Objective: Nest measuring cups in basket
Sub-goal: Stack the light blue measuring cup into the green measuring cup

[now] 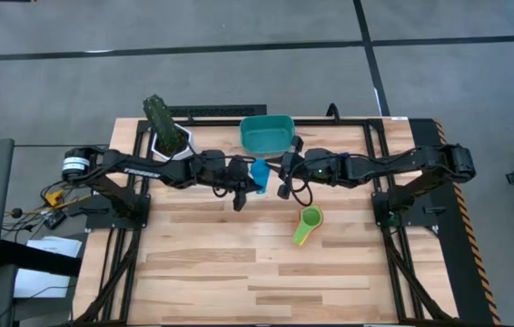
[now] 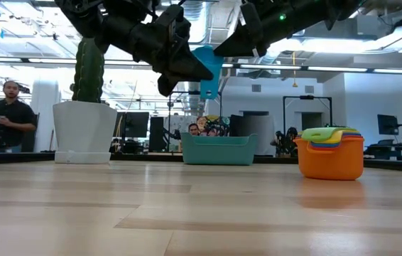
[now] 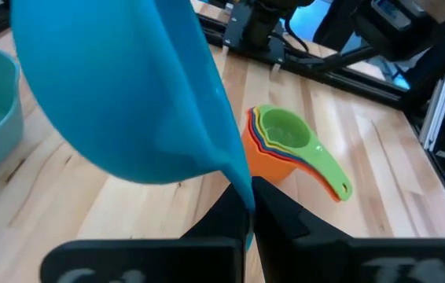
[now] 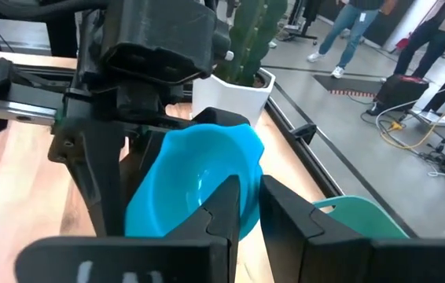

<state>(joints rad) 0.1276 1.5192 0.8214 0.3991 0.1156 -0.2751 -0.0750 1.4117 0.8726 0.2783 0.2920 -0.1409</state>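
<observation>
Blue measuring cup (image 3: 128, 86) nipped in left tool (image 3: 250, 206), right tool (image 4: 242, 206) beside it (grip unclear), basket (image 1: 266, 133) behind.

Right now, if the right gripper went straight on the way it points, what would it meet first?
Most likely the blue measuring cup held in the left gripper. The right gripper already has its fingertips at the cup's rim; whether they touch is unclear. Beyond it stands the left arm itself.

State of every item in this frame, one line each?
Blue measuring cup: held in the air, clamped by the left gripper.
Right gripper: beside the blue cup, grip not visible.
Nested stack of cups: resting on the table, green cup on top.
Basket: on the table; no cups visible inside.
Potted cactus: upright.
</observation>
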